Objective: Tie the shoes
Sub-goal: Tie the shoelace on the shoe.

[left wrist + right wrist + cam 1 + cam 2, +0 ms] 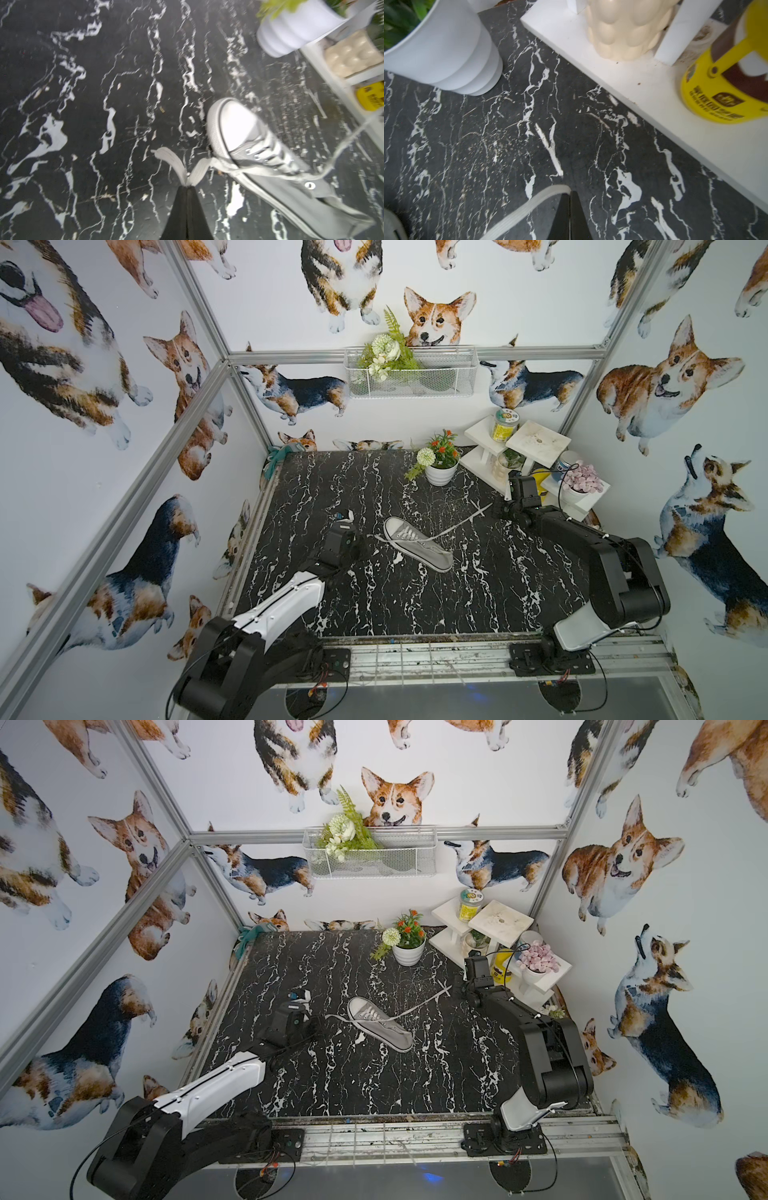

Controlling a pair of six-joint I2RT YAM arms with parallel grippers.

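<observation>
A grey canvas sneaker [417, 545] [380, 1023] with a white toe cap lies on the black marble table [332, 605], toe toward the back left. Its white laces are pulled out to both sides. My left gripper [368, 541] [188, 185] is shut on the left lace [199, 170], whose short free end folds back beside the black fingertips. My right gripper [494, 510] [569, 192] is shut on the end of the right lace [457, 522] [529, 207], which runs slack from the eyelets toward the back right. The sneaker [270, 158] fills one side of the left wrist view.
A white plant pot [441, 475] [446, 54] stands behind the shoe. A white tiered shelf [536, 439] fills the back right corner, holding a cream bumpy vase [627, 27] and a yellow tub [724, 83], close to my right gripper. A small blue-and-white part sits on my left wrist.
</observation>
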